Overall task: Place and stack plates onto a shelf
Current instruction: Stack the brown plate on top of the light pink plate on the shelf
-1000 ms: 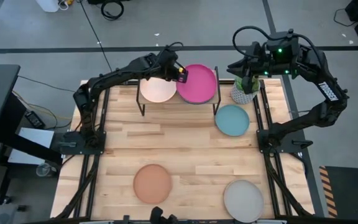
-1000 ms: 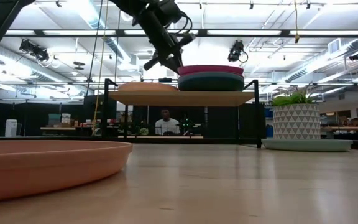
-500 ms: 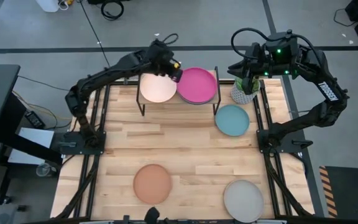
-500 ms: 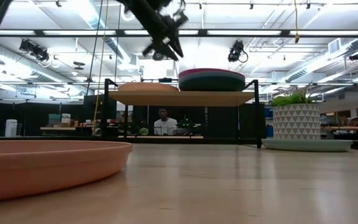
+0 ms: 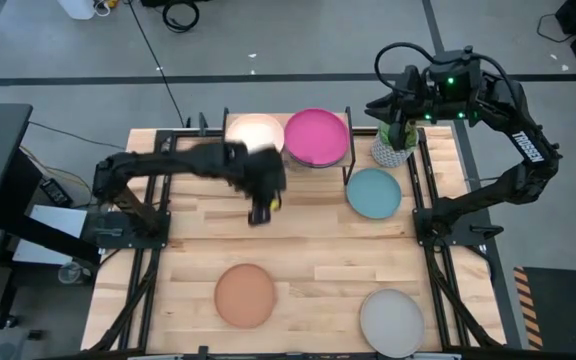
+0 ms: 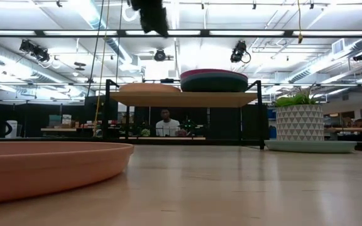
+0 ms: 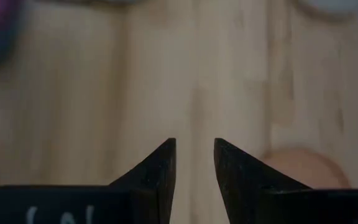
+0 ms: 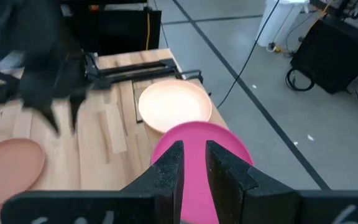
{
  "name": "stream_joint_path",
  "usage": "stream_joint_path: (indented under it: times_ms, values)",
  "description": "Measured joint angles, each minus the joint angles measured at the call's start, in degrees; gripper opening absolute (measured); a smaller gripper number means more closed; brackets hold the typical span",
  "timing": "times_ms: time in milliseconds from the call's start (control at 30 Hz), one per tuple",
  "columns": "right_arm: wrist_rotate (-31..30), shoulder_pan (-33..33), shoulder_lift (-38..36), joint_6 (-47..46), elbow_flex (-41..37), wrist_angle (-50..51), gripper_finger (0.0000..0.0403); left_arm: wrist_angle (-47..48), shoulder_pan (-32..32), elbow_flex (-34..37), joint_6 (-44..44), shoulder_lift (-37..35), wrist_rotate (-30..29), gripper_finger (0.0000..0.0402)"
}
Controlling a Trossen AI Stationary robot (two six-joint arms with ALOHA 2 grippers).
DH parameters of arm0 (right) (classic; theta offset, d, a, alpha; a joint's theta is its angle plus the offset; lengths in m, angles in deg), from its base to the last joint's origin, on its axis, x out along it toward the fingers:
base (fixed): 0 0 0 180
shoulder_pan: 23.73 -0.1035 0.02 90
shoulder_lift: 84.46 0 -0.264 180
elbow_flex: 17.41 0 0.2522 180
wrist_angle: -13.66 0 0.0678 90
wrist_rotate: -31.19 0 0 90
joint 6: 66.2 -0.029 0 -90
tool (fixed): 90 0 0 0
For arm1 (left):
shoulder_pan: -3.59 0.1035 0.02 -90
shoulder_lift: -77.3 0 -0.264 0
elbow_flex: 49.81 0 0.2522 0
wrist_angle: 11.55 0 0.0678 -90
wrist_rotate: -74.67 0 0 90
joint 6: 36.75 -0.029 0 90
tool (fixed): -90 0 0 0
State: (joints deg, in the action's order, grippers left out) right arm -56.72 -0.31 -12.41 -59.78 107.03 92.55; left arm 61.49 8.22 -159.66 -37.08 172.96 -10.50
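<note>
While hanging over the bare wood in front of the shelf: my left pincer (image 5: 259,212) is carrying nothing, its two dark fingers (image 7: 160,168) standing close with only a narrow gap between them, as the left wrist view is showing.
Right pincer (image 8: 193,163): I am holding it raised beside the far right end of the shelf, near the potted plant (image 5: 391,148); its fingers are sitting almost together with a slim gap, pinching nothing.
Shelf (image 6: 181,98): it is standing at the far edge of the table (image 5: 298,255), a light-wood top on thin black legs.
Pink plate (image 5: 316,136): it is lying on the right half of the shelf, topping a small stack; the low view is showing a dark teal plate (image 6: 213,83) directly beneath it.
Cream-white plate (image 5: 255,135): it is resting on the left half of the shelf, just beside the pink one.
Pale blue plate (image 5: 373,193): it is lying flat on the table, to the right of the shelf and in front of the plant.
Peach-tan plate (image 5: 246,295): it is sitting on the table near the front edge, left of centre, well apart from the shelf.
Grey plate (image 5: 391,320): it is lying at the front right corner of the table.
Room behind: a person (image 6: 168,124) is sitting far off, seen under the shelf in the low view.
</note>
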Motion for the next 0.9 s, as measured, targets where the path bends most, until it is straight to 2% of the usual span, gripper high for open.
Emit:
stream_joint_path:
  times_ms: [233,400,733,900]
  values:
    - [0.02,0.00,0.00,0.22,0.00,-2.01,0.0073,-8.23,-6.72,14.21,6.38,0.11,5.49,0.0116]
    - [0.35,0.00,0.00,-0.13,0.00,-2.45,0.0073,-17.25,-10.27,23.59,10.27,0.11,7.02,0.0116]
    - [0.48,0.00,0.00,-0.40,0.00,-2.41,0.0073,-32.51,-14.35,37.09,14.61,0.11,10.63,0.0116]
    - [0.49,0.00,0.00,-0.42,0.00,-2.39,0.0073,-33.82,-16.88,40.73,11.99,0.11,6.42,0.0117]
